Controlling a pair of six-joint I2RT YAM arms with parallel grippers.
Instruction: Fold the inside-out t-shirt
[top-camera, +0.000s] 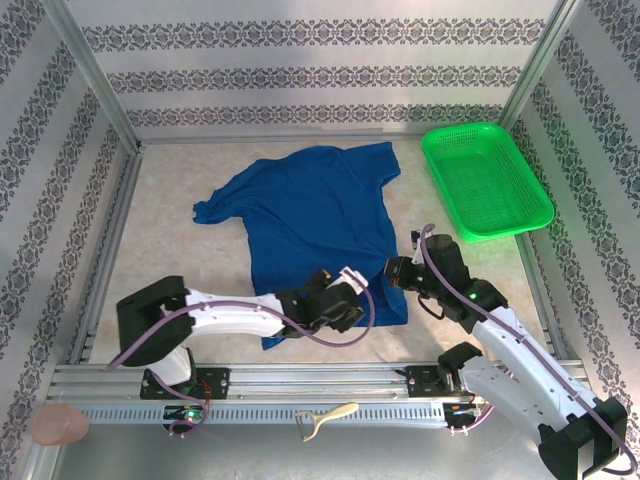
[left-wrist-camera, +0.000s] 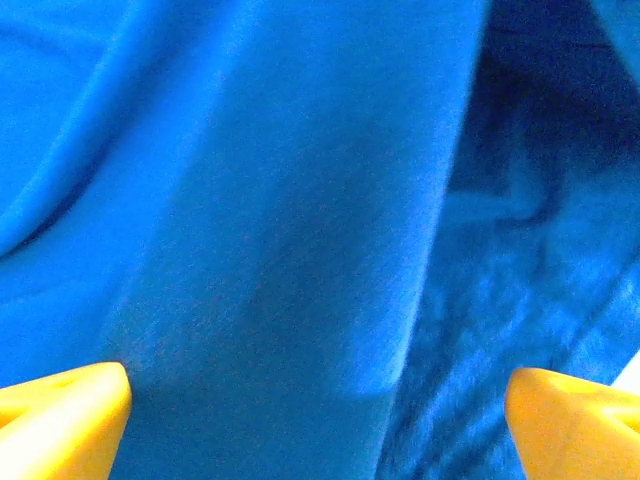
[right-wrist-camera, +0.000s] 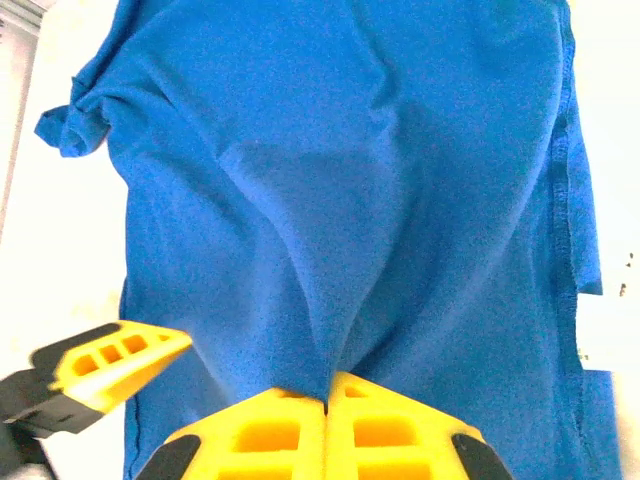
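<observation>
Up close, right tool (right-wrist-camera: 325, 405) pinches t-shirt (right-wrist-camera: 350, 200).

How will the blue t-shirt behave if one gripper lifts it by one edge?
Probably floppy: the t-shirt creases in soft ridges converging on the shut right gripper. Lifted, it would likely sag and hang. It seems light, since one pinch tents the cloth.

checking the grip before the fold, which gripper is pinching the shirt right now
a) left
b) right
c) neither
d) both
b: the right gripper has its yellow fingers pressed together on a tented crease of the t-shirt, while the left gripper stands wide open over the cloth.
</observation>
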